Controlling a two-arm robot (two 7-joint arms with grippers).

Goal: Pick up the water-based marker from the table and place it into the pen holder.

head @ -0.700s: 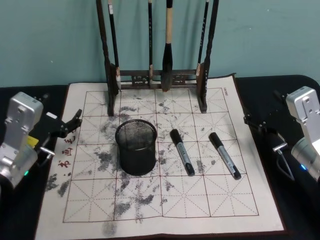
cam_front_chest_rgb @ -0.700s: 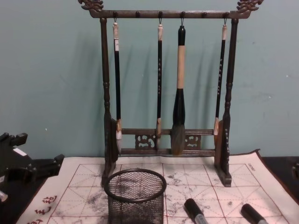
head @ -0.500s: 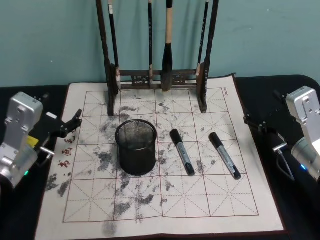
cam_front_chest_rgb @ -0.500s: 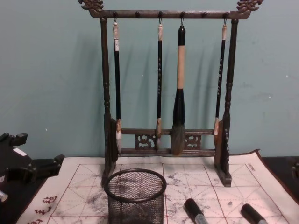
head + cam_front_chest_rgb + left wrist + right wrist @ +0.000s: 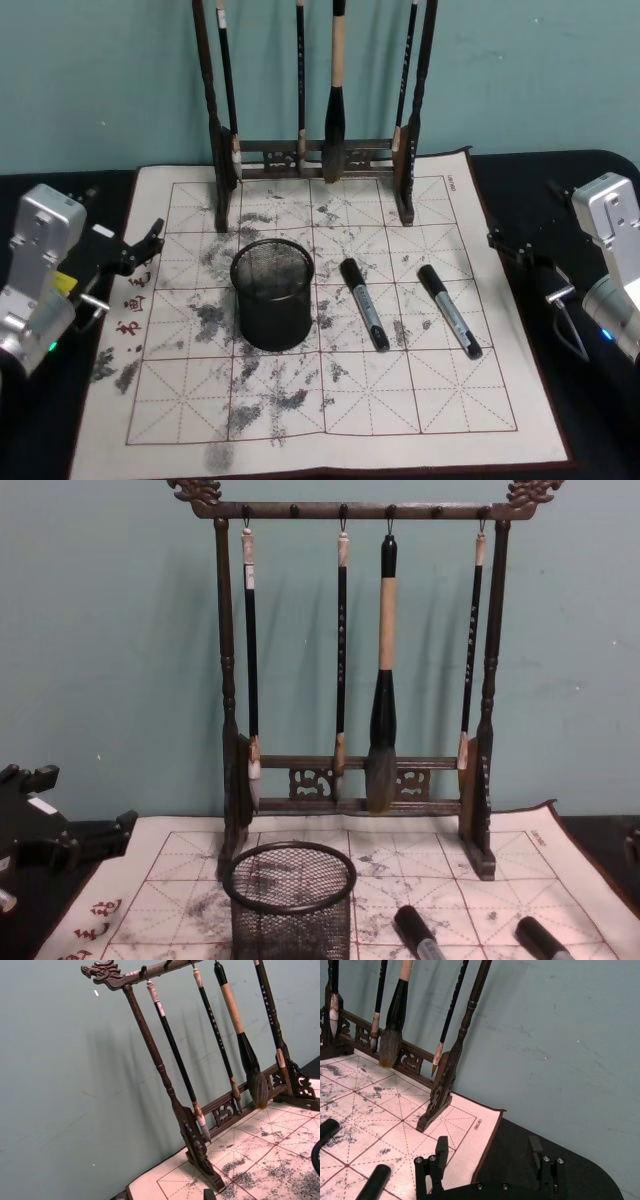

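Left marker [image 5: 364, 303], right marker [image 5: 449, 311] beside pen holder [image 5: 273, 293].
Left claw [image 5: 140, 252], right claw [image 5: 487, 1152] spread; chest view crops both markers.

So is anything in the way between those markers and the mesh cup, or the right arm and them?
Nothing visible. Both markers lie on bare cloth right of the pen holder; the brush rack stands behind them. The right end effector sits open off the cloth's right edge, the left end effector off its left.

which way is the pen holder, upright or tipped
Upright: the pen holder stands on its base, its round rim facing up, in both head and chest views.
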